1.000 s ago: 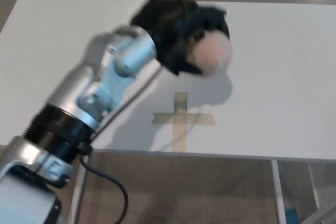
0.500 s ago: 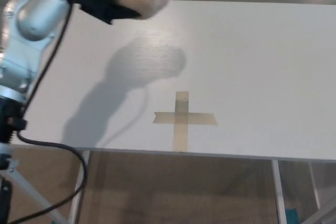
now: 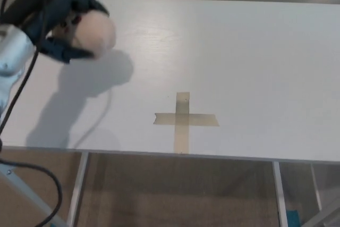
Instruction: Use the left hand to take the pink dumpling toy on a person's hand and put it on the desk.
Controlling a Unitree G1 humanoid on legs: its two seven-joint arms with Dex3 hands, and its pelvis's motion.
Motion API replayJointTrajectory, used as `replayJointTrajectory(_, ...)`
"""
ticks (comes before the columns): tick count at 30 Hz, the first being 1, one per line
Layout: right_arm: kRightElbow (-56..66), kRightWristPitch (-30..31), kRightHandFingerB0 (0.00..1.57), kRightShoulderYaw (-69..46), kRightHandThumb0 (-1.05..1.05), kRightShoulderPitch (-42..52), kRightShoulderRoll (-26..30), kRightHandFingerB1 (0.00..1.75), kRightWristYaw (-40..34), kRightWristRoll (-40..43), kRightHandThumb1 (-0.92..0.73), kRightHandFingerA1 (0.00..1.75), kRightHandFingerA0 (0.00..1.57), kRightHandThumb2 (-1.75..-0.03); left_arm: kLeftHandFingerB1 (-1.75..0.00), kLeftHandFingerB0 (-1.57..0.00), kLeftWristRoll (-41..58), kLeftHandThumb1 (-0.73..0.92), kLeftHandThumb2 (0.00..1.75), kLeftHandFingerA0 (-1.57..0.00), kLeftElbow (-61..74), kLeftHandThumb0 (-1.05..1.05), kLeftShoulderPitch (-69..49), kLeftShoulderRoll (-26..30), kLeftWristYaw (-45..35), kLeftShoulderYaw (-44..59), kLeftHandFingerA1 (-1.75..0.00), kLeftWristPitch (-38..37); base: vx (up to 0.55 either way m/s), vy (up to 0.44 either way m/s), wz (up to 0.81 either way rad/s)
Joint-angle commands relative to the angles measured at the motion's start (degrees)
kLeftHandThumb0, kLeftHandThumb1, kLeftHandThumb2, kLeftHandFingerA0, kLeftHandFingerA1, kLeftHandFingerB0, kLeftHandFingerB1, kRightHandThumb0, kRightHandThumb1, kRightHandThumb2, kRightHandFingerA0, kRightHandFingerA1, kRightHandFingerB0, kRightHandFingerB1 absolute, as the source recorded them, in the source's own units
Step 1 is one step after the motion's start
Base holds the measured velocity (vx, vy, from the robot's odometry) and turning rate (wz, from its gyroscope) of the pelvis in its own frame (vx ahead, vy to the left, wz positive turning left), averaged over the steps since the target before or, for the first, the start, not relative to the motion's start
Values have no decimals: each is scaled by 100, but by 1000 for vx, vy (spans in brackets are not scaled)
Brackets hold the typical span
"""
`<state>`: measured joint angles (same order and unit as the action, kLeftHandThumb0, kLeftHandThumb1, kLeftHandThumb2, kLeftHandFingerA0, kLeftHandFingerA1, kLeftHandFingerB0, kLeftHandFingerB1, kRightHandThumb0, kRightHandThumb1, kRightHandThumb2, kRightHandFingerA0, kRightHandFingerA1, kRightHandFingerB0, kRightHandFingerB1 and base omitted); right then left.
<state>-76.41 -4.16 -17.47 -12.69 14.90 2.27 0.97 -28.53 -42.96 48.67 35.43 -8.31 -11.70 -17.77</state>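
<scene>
The pale pink dumpling toy [image 3: 94, 34] is held in my left hand [image 3: 58, 22], whose black fingers are shut around it at the upper left of the head view. Hand and toy hang above the left part of the white desk [image 3: 239, 62] and cast a shadow on it. The silver forearm runs down the left edge of the picture. No person's hand shows. My right hand is out of the picture.
A cross of tan tape [image 3: 183, 119] is stuck near the desk's front edge, to the right of my hand. A black cable [image 3: 29, 168] loops down at the lower left. Below the desk's front edge lies the floor [image 3: 175, 192].
My left hand with the toy swung from above the desk's middle to the upper left, then came lower and a little further left.
</scene>
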Motion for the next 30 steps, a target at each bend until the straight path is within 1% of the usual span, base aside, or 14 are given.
replayJointTrajectory(1, -32, 31, 62, -30, -46, 110, -32, 44, -54, 62, -57, 45, 63, -57, -79, -81, -190, 74, 65, -69, 13, -24, -558, 70, 322, -184, -145, -308, 0, 0, 0)
replayJointTrajectory(7, -34, 52, 61, -43, -46, 59, -30, 44, -39, 74, -57, 46, 64, -57, -59, -83, -238, 74, 64, -66, 170, -24, -835, -5, 162, -343, -148, -192, 0, 0, 0)
replayJointTrajectory(10, -33, 53, 63, -47, -46, 49, -24, 45, -35, 72, -57, 46, 64, -58, -53, -79, -250, 76, 65, -66, 232, -26, -895, -1, 132, -423, -147, -129, 0, 0, 0)
replayJointTrajectory(13, -35, 58, 66, -76, -46, 76, -50, 46, -38, 91, -57, 46, 65, -58, -45, -65, -303, 75, 64, -67, 350, -23, -1086, 37, 141, -503, -139, -119, 0, 0, 0)
replayJointTrajectory(14, -36, 60, 66, -76, -46, 72, -38, 46, -41, 86, -57, 46, 65, -58, -44, -63, -314, 75, 63, -75, 327, -23, -1106, 24, 180, -520, -126, -159, 0, 0, 0)
replayJointTrajectory(17, -35, 61, 66, -70, -46, 69, -24, 46, -39, 68, -57, 46, 65, -58, -44, -62, -326, 75, 62, -78, 281, -23, -1138, 13, 231, -546, -117, -227, 0, 0, 0)
replayJointTrajectory(18, -33, 61, 64, -65, -46, 69, -21, 45, -42, 56, -57, 46, 65, -57, -36, -41, -307, 71, 63, -88, 232, -34, -1131, -3, 208, -551, -66, -212, 0, 0, 0)
replayJointTrajectory(19, -32, 61, 64, -62, -46, 69, -19, 45, -46, 53, -57, 46, 65, -57, -36, -41, -290, 71, 63, -88, 204, -34, -1120, -14, 182, -551, -66, -189, 0, 0, 0)
replayJointTrajectory(20, -32, 60, 62, -66, -46, 82, -21, 44, -54, 55, -58, 46, 65, -58, -22, -3, -281, 42, 78, -2, 245, -59, -1124, -15, 34, -564, -31, -41, 0, 0, 0)
replayJointTrajectory(21, -33, 60, 62, -71, -46, 98, -24, 44, -62, 58, -58, 46, 65, -58, -22, -3, -276, 42, 78, -2, 309, -59, -1134, -11, -139, -584, -31, 132, 0, 0, 0)
replayJointTrajectory(22, -34, 57, 63, -80, -46, 112, -26, 44, -64, 66, -58, 46, 65, -58, 0, 0, -275, 48, 78, 0, 433, -77, -1161, -6, -294, -594, 0, 320, 0, 0, 0)
replayJointTrajectory(23, -33, 56, 63, -83, -46, 115, -26, 44, -64, 67, -58, 46, 65, -58, 0, 0, -275, 48, 78, 0, 471, -77, -1169, -5, -333, -596, 0, 370, 0, 0, 0)
replayJointTrajectory(24, -35, 61, 63, -88, -46, 114, -29, 44, -65, 71, -57, 46, 65, -58, -1, 0, -289, 49, 58, 0, 549, -81, -1176, -7, -429, -607, 0, 518, 0, 0, 0)
replayJointTrajectory(30, -32, 73, 67, -122, -46, 107, -28, 46, -47, 95, -57, 46, 65, -58, -4, 0, -346, 47, 62, 0, 893, -89, -1220, 28, -642, -618, 0, 867, 0, 0, 0)
